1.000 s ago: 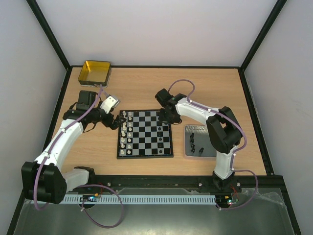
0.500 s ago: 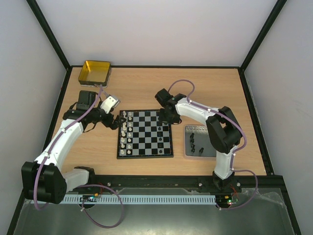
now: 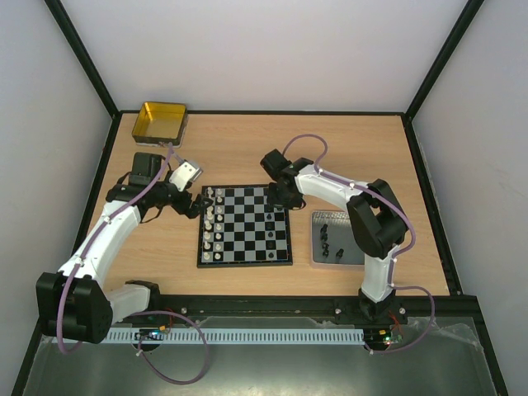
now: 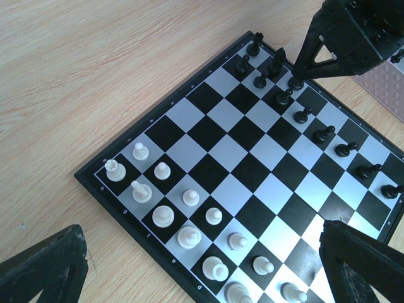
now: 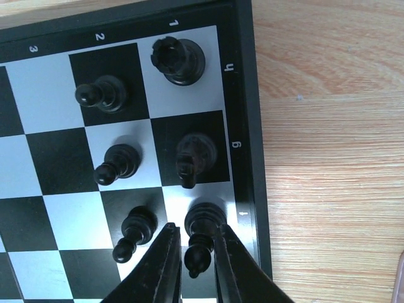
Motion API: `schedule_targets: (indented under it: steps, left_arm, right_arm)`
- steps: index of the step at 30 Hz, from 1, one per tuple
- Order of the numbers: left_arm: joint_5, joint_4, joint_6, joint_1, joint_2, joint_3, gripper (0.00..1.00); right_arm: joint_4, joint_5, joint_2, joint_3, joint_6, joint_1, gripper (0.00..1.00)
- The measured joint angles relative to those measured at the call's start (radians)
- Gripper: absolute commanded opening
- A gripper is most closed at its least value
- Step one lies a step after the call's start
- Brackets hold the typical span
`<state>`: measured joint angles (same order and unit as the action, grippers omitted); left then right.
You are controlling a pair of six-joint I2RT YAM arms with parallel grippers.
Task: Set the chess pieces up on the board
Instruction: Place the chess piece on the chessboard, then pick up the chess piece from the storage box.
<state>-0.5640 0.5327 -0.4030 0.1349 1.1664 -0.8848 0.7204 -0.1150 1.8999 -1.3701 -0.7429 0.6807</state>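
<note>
The board [image 3: 245,224] lies mid-table. Whitish pieces [image 3: 212,223] fill its left two columns, and black pieces [image 3: 271,227] stand along its right side. My right gripper [image 3: 277,198] is low over the board's far right corner. In the right wrist view [image 5: 194,232] its jaws stand narrowly apart around a black bishop [image 5: 203,222], which stands upright on its edge square with a thin gap on the left side. My left gripper [image 3: 196,208] is wide open and empty above the whitish pieces [image 4: 189,237]. The left wrist view also shows the right gripper [image 4: 295,74].
A dark grey tray [image 3: 345,224] right of the board holds a few black pieces [image 3: 328,243]. A yellow tin [image 3: 159,121] stands at the far left corner. A black rook [image 5: 177,60] and knight [image 5: 195,154] stand beside the bishop.
Almost nothing has moved. The right wrist has shifted very slightly over the board's far right corner, and the left arm is still.
</note>
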Motion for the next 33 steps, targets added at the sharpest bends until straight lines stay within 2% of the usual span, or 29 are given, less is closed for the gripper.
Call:
schedule_targets:
  steps: [4,6,8,15,20,26,33]
  left_arm:
    - [0.000,0.000,0.000,0.000,0.000,0.000,0.99]
    - [0.000,0.000,0.000,0.000,0.000,0.000,0.99]
    - [0.000,0.000,0.000,0.000,0.000,0.000,0.99]
    - [0.000,0.000,0.000,0.000,-0.005,0.000,0.99]
    - [0.000,0.001,0.000,0.000,-0.006,0.000,0.99]
    - [0.000,0.001,0.000,0.000,-0.007,0.000,0.99]
    - [0.000,0.000,0.000,0.000,-0.006,0.000,0.99]
  right_arm:
    - [-0.001,-0.001,0.000,-0.007,-0.001,0.000,0.19]
    - [-0.002,-0.002,0.000,-0.008,-0.002,0.000,0.34]
    - [-0.001,0.000,0.000,-0.009,-0.004,0.000,0.39]
    - [0.019,0.033,-0.041,-0.015,-0.007,0.000,0.38]
    - [0.055,0.071,-0.209,0.005,-0.010,-0.016,0.28]
    - [0.099,0.122,-0.514,0.198,-0.032,-0.103,0.26]
    - [0.187,0.164,-0.695,0.445,-0.092,-0.137,0.29]
